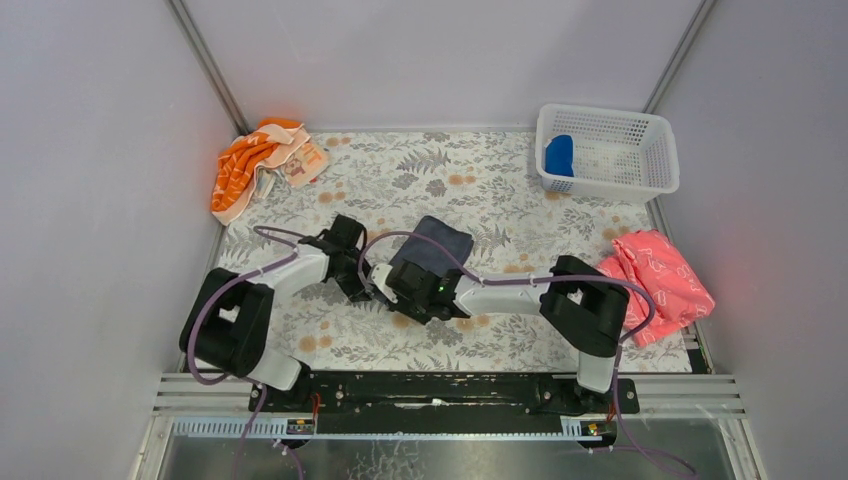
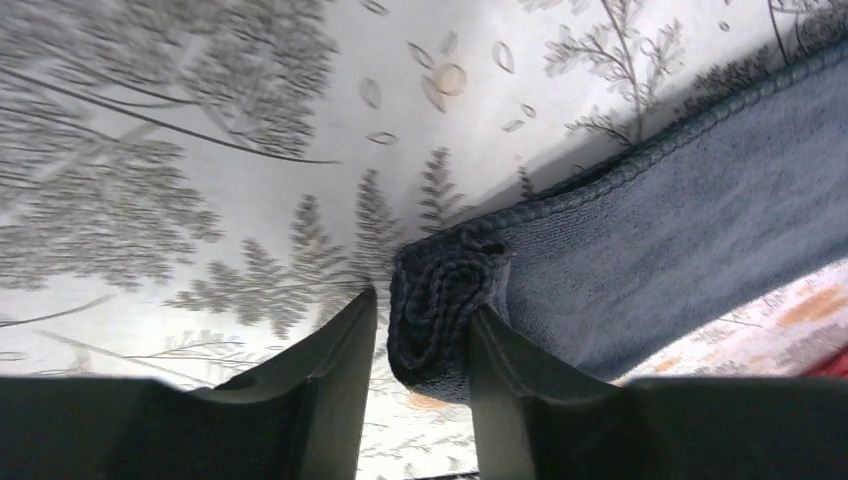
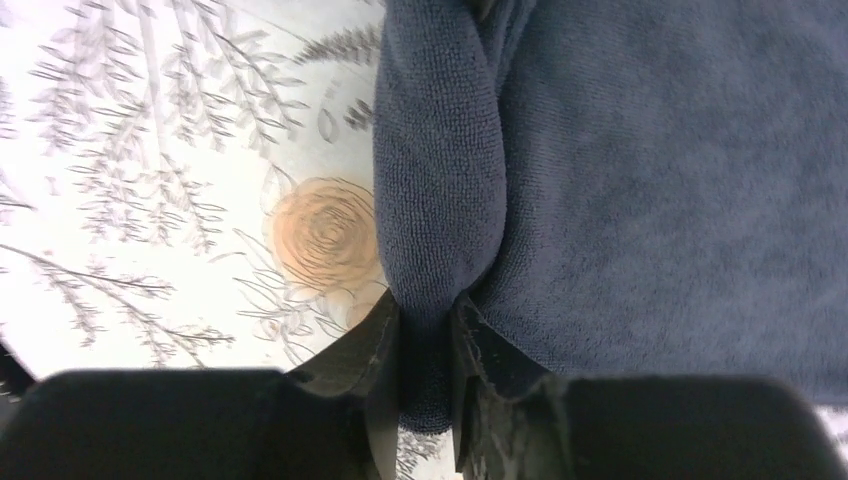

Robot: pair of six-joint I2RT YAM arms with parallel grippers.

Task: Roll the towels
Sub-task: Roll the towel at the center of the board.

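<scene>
Both arms crowd the middle of the floral-patterned counter (image 1: 480, 180) around the dark slate-grey cloth towel (image 1: 440, 245). Open counter lies behind it, flanked by a crumpled orange-and-white cloth (image 1: 255, 160), a white plastic mesh basket (image 1: 610, 150) and a crumpled pink cloth (image 1: 660, 275).

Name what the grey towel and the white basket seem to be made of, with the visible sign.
Grey towel: soft terry-like cloth, matte; fine looped pile and a stitched hem show. White basket: probably moulded plastic, smooth; its walls are a regular lattice of small holes.

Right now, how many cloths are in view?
4: grey towel at center between both claws, blue towel in the basket, orange cloth far left, pink cloth at right. More may be hidden.
</scene>
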